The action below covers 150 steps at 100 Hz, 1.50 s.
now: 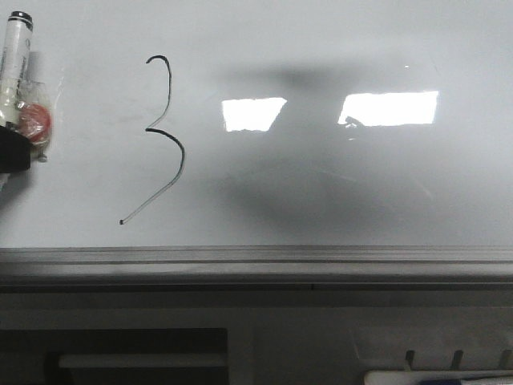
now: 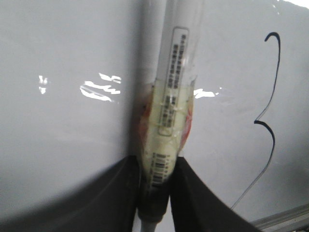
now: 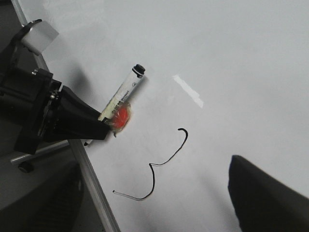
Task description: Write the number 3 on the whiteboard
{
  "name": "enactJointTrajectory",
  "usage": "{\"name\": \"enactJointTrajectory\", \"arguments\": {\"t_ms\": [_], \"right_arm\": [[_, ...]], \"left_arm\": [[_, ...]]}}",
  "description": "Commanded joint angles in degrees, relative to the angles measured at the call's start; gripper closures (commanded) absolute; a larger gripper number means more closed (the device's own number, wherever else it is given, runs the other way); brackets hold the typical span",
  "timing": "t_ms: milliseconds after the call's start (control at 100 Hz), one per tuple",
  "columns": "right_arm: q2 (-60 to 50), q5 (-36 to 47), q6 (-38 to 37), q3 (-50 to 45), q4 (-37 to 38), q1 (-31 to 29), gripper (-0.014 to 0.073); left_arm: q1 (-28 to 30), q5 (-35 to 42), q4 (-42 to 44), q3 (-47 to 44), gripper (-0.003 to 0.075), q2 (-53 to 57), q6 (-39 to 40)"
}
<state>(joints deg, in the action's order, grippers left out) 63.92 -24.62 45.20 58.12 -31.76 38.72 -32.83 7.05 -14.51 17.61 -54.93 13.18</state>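
A black number 3 [image 1: 164,136] stands drawn on the left part of the whiteboard [image 1: 337,200], its two curves bulging to the right and a long thin tail slanting down to the lower left, ending in a small dot just above the grey metal ledge [image 1: 256,261] that runs along the board's bottom edge. Two bright rectangular light reflections sit on the glossy surface to the right of the numeral, well apart from it. At the far left edge of the front view, the left gripper [image 1: 14,148] is clamped on a white marker [image 1: 16,64] with a black top end; the marker points downward, and clear tape with a red patch is wrapped around its lower barrel. The left wrist view shows the two dark fingers [image 2: 198,203] closed against either side of the marker's taped, barcoded barrel, with the numeral off to one side. The marker tip is apart from the drawn line, to the left of the numeral's lower curve. The right wrist view shows two dark fingers of the right gripper [image 3: 268,193] near the board, wide apart; that gripper is open.
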Motion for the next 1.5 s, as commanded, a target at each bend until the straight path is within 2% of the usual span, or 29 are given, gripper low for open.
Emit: {"name": "enactJointTrajectory", "arguments": {"t_ms": [0, 160, 320, 510, 760, 960, 1301, 1371, 1441, 1491], "right_arm": [[-1.38, 2.94, -0.02, 1.75, -1.16, -0.33, 0.0049], [-1.38, 2.94, -0.02, 1.75, -1.16, -0.33, 0.0049], [-1.38, 2.94, -0.02, 1.75, -1.16, -0.33, 0.0049], [-1.38, 2.94, -0.02, 1.75, -1.16, -0.33, 0.0049], [-1.38, 2.94, -0.02, 1.75, -1.16, -0.33, 0.0049], [-1.38, 2.94, -0.02, 1.75, -1.16, -0.33, 0.0049], [-1.5, 1.42, -0.02, 1.75, -3.0, -0.33, 0.0053], [-1.78, 1.01, -0.02, 1.75, -3.12, -0.33, 0.012], [-2.32, 0.63, -0.02, 1.75, -3.12, -0.33, 0.0286], [-3.23, 0.38, -0.02, 1.75, -3.12, -0.33, 0.0468]], "left_arm": [[-0.05, 3.97, -1.86, 1.37, 0.0553, -0.14, 0.51], [-2.95, 6.05, -1.86, 1.37, 0.0553, -0.25, 0.51], [-3.52, 6.46, -2.16, 1.37, 0.0543, -0.25, 0.51], [-3.52, 6.36, -2.16, 1.37, 0.0428, -0.25, 0.51], [-3.52, 6.26, -1.64, 1.37, 0.0404, -0.25, 0.51], [-3.28, 4.72, -1.42, 1.37, 0.0282, -0.04, 0.51], [0.85, -2.07, 3.33, 1.27, 0.0279, 9.19, 0.01], [1.33, -4.54, 3.87, 1.27, 0.0282, 12.63, -0.12], [1.61, -6.1, 5.93, 1.27, 0.0318, 16.23, -0.12], [1.61, -6.68, 7.77, 1.27, 0.0403, 18.86, -0.12]]}}
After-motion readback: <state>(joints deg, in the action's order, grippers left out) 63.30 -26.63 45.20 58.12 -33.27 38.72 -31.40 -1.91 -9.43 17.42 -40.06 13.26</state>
